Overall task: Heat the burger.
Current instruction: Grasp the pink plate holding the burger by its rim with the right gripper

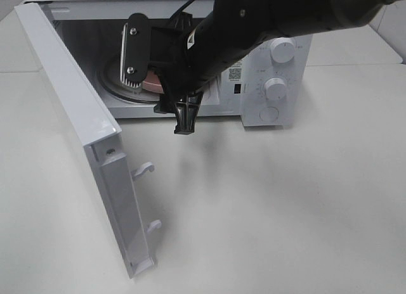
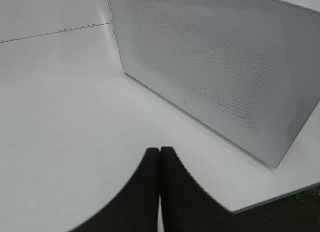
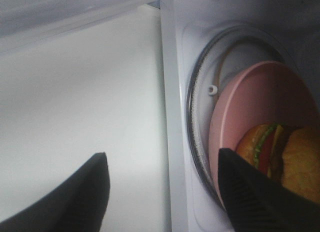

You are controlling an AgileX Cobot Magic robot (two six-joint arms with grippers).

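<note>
The burger point(image 3: 280, 152) lies on a round pink plate point(image 3: 250, 102) on the glass turntable point(image 3: 198, 87) inside the open white microwave point(image 1: 273, 72). In the high view only a sliver of the plate point(image 1: 152, 83) shows; the burger is hidden behind my right arm. My right gripper point(image 3: 160, 192) is at the oven's mouth, jaws wide apart and holding nothing. One finger point(image 3: 250, 192) is over the plate's rim by the burger, the other point(image 3: 75, 192) over the table outside. My left gripper point(image 2: 160, 159) is shut and empty, low over the table, facing the door's outer side.
The microwave door point(image 1: 70, 110) stands swung out to the left, its latch hooks point(image 1: 144, 169) pointing right. Its perforated outer panel point(image 2: 210, 67) takes up the upper right of the left wrist view. Control knobs point(image 1: 276, 88) sit on the oven's right panel. White tabletop point(image 1: 266, 205) spreads in front.
</note>
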